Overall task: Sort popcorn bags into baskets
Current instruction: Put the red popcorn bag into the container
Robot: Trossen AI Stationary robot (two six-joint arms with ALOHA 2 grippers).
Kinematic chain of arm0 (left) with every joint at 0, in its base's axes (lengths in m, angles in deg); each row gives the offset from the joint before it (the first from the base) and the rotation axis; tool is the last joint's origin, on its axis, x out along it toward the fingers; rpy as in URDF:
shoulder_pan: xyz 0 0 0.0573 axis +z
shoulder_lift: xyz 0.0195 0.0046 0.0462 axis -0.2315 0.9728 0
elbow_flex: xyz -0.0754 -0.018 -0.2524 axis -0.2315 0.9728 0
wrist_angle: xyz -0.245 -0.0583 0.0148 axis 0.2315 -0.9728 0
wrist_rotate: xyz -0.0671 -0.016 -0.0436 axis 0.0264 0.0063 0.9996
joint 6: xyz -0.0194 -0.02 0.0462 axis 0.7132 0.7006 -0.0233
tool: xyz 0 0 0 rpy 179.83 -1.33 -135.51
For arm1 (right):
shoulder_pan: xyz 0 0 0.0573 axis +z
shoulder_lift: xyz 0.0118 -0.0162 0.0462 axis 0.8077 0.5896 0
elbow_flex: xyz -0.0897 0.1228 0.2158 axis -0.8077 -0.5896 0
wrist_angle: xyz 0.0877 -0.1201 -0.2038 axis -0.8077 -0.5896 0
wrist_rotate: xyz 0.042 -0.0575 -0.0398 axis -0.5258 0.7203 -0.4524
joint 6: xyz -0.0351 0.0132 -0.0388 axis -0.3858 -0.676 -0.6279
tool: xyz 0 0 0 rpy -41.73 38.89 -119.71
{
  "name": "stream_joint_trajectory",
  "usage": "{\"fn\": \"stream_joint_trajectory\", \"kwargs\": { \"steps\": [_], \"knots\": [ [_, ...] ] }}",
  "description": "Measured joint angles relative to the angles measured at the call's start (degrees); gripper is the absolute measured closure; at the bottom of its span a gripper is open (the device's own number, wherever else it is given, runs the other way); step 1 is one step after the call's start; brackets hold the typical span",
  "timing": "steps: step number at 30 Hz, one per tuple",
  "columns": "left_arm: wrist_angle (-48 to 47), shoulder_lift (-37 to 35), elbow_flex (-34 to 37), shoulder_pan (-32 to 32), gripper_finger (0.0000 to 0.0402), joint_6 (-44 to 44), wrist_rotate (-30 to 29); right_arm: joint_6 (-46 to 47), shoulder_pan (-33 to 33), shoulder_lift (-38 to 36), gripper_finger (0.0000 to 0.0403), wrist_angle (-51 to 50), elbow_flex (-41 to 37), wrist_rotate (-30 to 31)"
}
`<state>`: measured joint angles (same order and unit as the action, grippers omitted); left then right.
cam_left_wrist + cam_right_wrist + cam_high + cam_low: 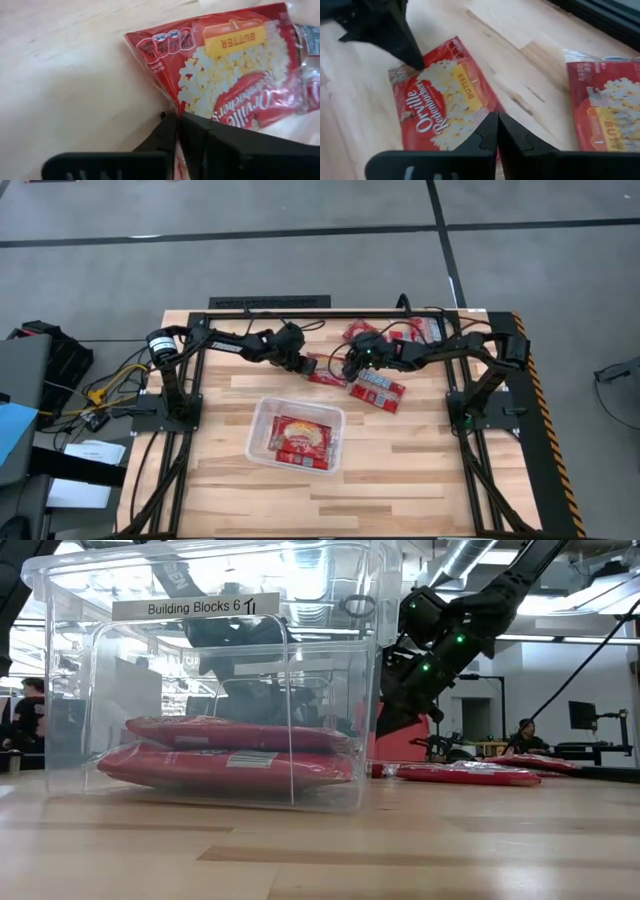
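Note:
A clear plastic tub [254,430] stands mid-table and holds red popcorn bags [300,438], stacked flat in the low view [230,765]. Beyond it a red popcorn bag [326,372] is between my two grippers. My left gripper [303,364] is shut on its left edge. My right gripper [350,370] is shut, with its tips [496,117] over the bag's right corner [492,107]. I cannot tell whether the right gripper touches the bag. My left gripper pinches the bag's short edge [172,102] between its two fingers, near the end away from the yellow BUTTER panel. A strip of red shows between the shut fingers. The fingers come slanting down from the table's left. The rest of the bag [235,65] is held up off the table.
Another popcorn bag [378,390] lies just right of the held one and shows in the right wrist view [605,105]. More bags lie at the far edge [362,330] [425,330]. Black frame rails run along the table's far, left and right sides.

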<state>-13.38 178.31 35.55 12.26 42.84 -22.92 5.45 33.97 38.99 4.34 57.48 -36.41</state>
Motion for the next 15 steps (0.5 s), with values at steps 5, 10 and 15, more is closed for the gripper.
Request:
{"fn": "stream_joint_trajectory", "kwargs": {
  "steps": [5,10,15],
  "knots": [
    [-0.09,-3.31,-0.42,-0.15,0.0401,1.15,0.65,-0.03,-0.22,-2.77,0.0386,-1.13,0.02,0.04],
    [-0.21,-7.96,-1.22,0.01,0.0401,1.15,0.55,-0.06,-1.27,-8.41,0.0386,-3.13,0.0,0.09],
    [-0.22,-13.17,-1.25,0.04,0.0401,1.58,0.06,-0.19,-2.45,-14.86,0.0364,-6.2,0.02,0.58]
  ]
}}
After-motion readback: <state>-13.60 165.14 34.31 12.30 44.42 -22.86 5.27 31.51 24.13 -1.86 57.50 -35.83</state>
